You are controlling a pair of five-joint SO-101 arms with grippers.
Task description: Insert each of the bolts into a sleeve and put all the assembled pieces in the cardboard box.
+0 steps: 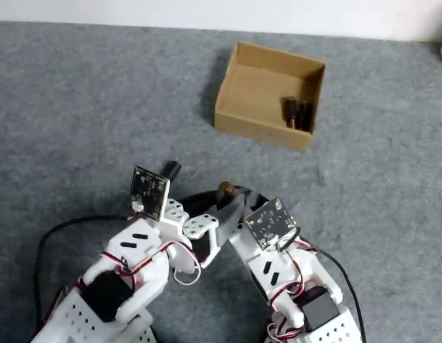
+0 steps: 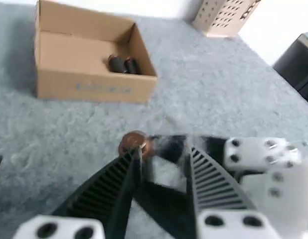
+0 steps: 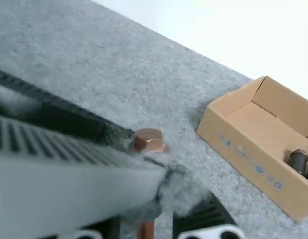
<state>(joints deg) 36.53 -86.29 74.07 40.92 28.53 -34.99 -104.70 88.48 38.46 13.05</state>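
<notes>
Apart from the cardboard box (image 1: 260, 127), the right gripper (image 3: 156, 224) is clenching a copper hex bolt (image 3: 150, 141), seemingly black-sleeved; whether the left gripper (image 2: 164, 152) is gripping, I cannot tell. Two dark cylinders (image 1: 297, 113) are lying inside it.

Grey carpet-like mat (image 1: 78, 107) lies under and all round the left gripper (image 2: 164, 154). White wall (image 1: 207, 11) is far ahead of it. Tan perforated block (image 2: 224, 17) sits well ahead and to its right, possibly a vent cover. Black boxy thing (image 2: 298, 62) is near that block, cut off by the frame edge.
</notes>
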